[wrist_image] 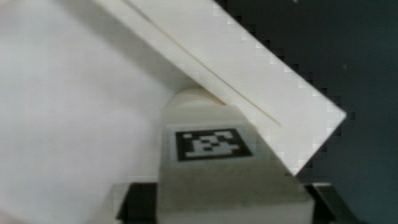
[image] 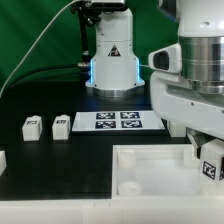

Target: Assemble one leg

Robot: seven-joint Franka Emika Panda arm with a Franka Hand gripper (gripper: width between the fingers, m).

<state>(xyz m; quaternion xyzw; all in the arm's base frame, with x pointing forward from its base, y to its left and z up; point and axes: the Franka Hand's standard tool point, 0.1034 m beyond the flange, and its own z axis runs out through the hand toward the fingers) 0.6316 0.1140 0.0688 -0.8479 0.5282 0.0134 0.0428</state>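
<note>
My gripper is at the exterior view's right, shut on a leg, a small white block with a black-and-white tag. It holds the leg over the right end of the large white panel. In the wrist view the gripper has the leg between its dark fingers. The leg's far end is at the panel's raised edge; I cannot tell whether they touch. Two more legs lie on the black table at the exterior view's left.
The marker board lies behind the panel. A white part shows at the exterior view's left edge. My own arm's lit base rises behind the marker board. The panel has round sockets along its left side.
</note>
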